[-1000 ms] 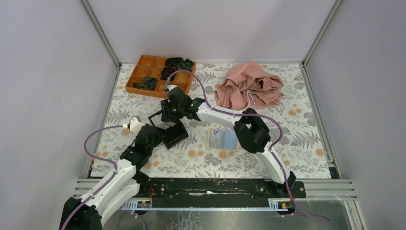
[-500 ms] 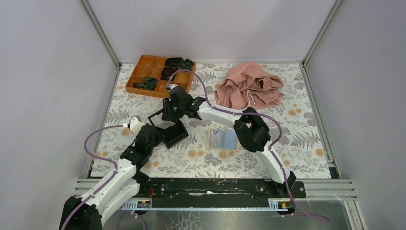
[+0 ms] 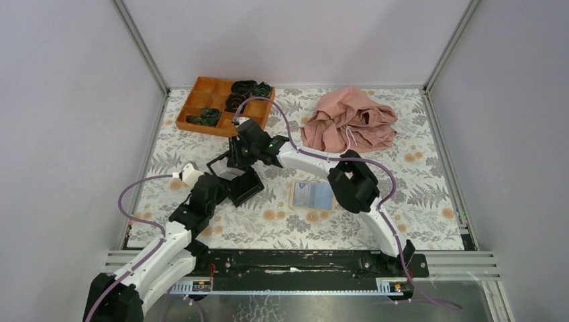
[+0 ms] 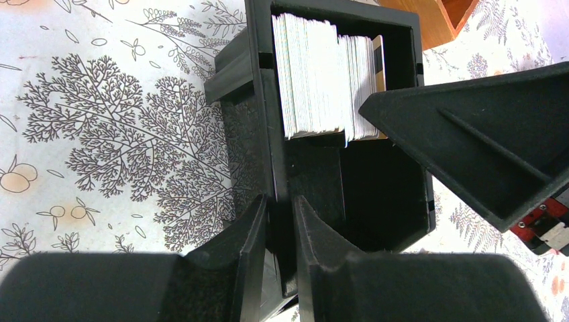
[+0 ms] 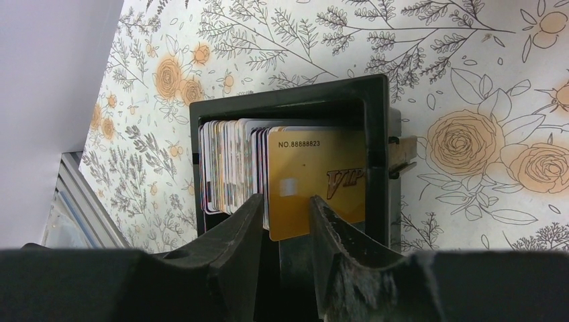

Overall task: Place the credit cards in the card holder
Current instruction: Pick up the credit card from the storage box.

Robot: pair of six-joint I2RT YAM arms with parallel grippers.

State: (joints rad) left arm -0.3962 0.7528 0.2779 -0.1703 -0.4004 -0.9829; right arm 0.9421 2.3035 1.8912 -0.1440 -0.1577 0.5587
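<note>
A black open box (image 3: 245,188) holds several credit cards (image 4: 315,74) standing on edge. At the front of that stack leans a gold card (image 5: 315,171). My left gripper (image 4: 280,204) is shut on the box's left wall (image 4: 267,134). From above, my right gripper (image 5: 285,201) reaches into the box, its jaws partly closed either side of the gold card's near edge, with a gap still showing. Over the box in the top view are the right gripper (image 3: 236,165) and the left gripper (image 3: 227,180). The tan card holder (image 3: 312,195) lies flat to the right, apart from both grippers.
An orange-brown compartment tray (image 3: 201,100) with dark items stands at the back left. A pink cloth (image 3: 349,119) is heaped at the back right. The right arm's elbow (image 3: 352,184) hangs just right of the card holder. Grey walls close in three sides.
The right gripper's jaws have narrowed around the gold card and the gripper has shifted slightly back over the box. The left gripper and the box have not moved.
</note>
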